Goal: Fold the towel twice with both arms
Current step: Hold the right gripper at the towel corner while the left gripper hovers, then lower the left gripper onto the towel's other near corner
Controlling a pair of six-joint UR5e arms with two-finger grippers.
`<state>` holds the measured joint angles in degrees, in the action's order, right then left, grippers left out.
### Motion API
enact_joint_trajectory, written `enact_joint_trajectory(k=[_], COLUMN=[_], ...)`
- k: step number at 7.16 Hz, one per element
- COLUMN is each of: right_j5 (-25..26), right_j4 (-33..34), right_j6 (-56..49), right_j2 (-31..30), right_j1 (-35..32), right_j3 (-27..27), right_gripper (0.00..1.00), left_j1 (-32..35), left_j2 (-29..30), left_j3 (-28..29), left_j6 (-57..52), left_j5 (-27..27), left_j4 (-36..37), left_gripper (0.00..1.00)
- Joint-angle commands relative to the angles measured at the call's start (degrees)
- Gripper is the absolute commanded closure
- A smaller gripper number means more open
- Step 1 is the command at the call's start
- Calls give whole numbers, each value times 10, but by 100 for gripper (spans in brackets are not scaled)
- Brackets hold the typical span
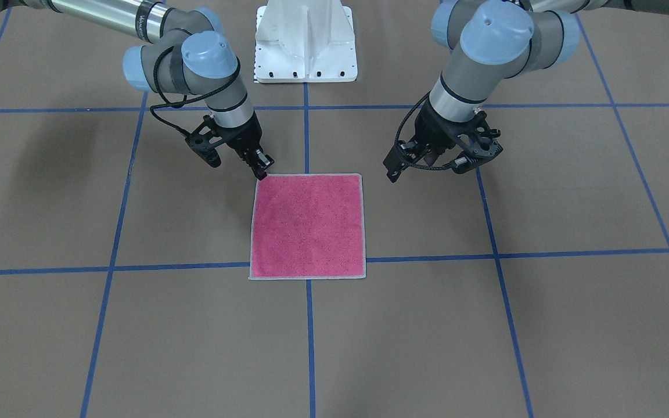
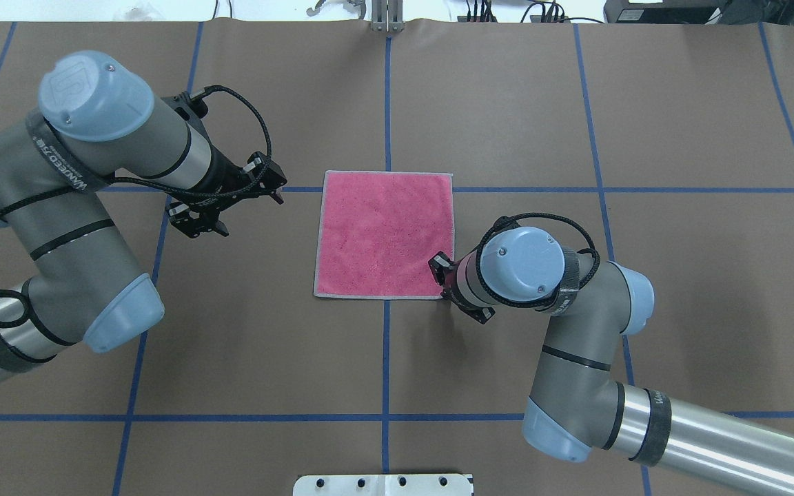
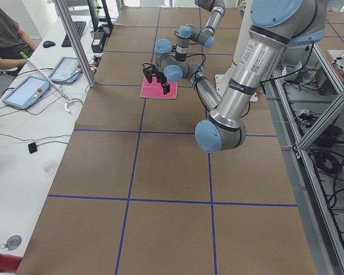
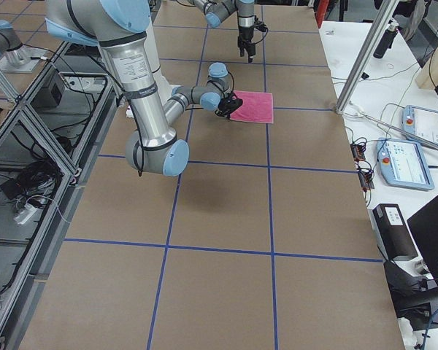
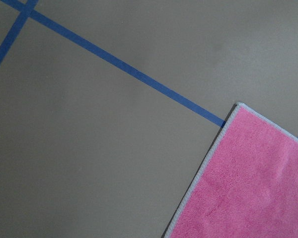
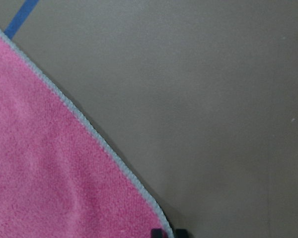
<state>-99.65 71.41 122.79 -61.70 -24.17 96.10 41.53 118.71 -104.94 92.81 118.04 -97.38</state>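
Observation:
The towel [image 1: 308, 226] lies flat and square on the brown table, pink face up, with a pale grey edge; it also shows in the overhead view [image 2: 387, 234]. My right gripper [image 1: 260, 169] is down at the towel's corner nearest the robot on my right side [image 2: 438, 267]. In the right wrist view its fingertips [image 6: 158, 232] stand close together astride the towel's edge [image 6: 89, 124]. My left gripper [image 1: 394, 171] hovers beside the towel's left side, apart from it [image 2: 274, 186]. The left wrist view shows no fingers, only a towel corner [image 5: 248, 173].
The white bolted pedestal [image 1: 305, 46] stands at the robot's side of the table. Blue tape lines [image 1: 308, 337] cross the brown surface. A desk with tablets [image 3: 28, 91] and a seated person runs along the far side.

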Motion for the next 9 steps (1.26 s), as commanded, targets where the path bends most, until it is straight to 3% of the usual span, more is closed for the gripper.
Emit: enact_joint_trajectory(k=[1, 3, 6, 9], right_j5=[0, -1, -17, -30], right_j4=[-2, 0, 2, 3], right_j6=[0, -1, -2, -3], right_j2=[-1, 0, -37, -54], right_j1=[0, 0, -6, -7], right_j3=[-1, 4, 56, 81], right_gripper=[100, 100, 100, 100], left_j1=[0, 0, -2, -77], left_j2=[0, 0, 0, 12], left_j3=[1, 0, 1, -2], left_j6=[0, 8, 17, 89], left_j5=[0, 0, -3, -108], left_j4=[0, 0, 0, -4], left_gripper=[0, 0, 0, 0])
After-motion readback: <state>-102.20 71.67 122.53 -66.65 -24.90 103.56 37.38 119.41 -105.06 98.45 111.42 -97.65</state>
